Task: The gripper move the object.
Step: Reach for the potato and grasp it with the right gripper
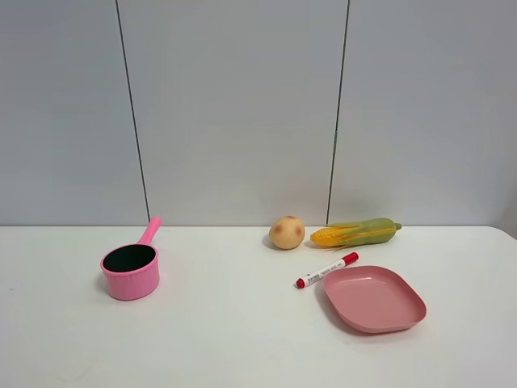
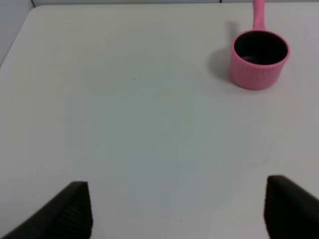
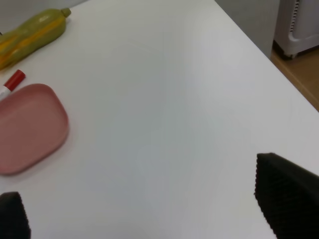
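Observation:
The round tan-orange fruit (image 1: 287, 232) with reddish blotches sits on the white table near the back wall, just left of the corn cob (image 1: 356, 233). It shows only in the exterior high view. Neither arm shows in that view. In the left wrist view my left gripper (image 2: 177, 211) is open and empty above bare table, its black fingertips (image 2: 70, 211) wide apart. In the right wrist view my right gripper (image 3: 149, 206) is open and empty, with one fingertip (image 3: 286, 191) near the table's right edge.
A pink saucepan (image 1: 131, 269) stands at the left, also in the left wrist view (image 2: 259, 57). A pink plate (image 1: 373, 297) lies right of centre, also in the right wrist view (image 3: 27, 127). A red-capped marker (image 1: 326, 270) lies beside it. The table's right edge (image 3: 259, 55) drops to the floor.

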`<state>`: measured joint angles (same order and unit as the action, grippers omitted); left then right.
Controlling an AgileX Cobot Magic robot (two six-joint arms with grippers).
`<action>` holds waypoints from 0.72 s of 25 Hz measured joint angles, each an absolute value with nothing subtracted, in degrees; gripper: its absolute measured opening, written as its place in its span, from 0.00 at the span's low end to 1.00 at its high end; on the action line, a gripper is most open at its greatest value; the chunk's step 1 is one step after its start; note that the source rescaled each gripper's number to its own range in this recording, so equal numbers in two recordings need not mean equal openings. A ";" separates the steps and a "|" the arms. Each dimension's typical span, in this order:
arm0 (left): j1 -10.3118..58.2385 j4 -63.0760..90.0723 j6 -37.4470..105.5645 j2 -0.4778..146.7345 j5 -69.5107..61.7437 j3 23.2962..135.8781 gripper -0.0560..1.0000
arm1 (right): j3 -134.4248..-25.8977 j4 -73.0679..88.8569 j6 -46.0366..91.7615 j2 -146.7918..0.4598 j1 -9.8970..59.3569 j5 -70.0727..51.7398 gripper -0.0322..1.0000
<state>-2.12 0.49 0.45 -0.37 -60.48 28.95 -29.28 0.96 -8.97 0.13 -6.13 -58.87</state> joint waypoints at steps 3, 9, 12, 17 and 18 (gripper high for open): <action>-2.12 0.49 0.45 -0.37 -60.48 28.95 1.00 | -33.46 7.36 -1.09 -2.34 -6.13 -53.46 1.00; -2.12 0.49 0.45 -0.37 -60.48 28.95 1.00 | -44.81 26.06 29.70 -18.13 -6.13 -47.25 1.00; -2.12 0.49 0.45 -0.37 -60.48 28.95 1.00 | -51.98 33.24 40.23 -27.98 -6.13 -48.54 1.00; -2.12 0.49 0.45 -0.37 -60.48 28.95 1.00 | -62.00 39.50 45.27 -41.76 -6.08 -48.95 1.00; -2.12 0.49 0.45 -0.37 -60.48 28.95 1.00 | -62.86 40.26 45.27 -43.88 -5.76 -48.90 1.00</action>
<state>-2.12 0.49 0.45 -0.37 -60.48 28.95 -62.86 40.26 45.27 -43.88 -5.76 -48.90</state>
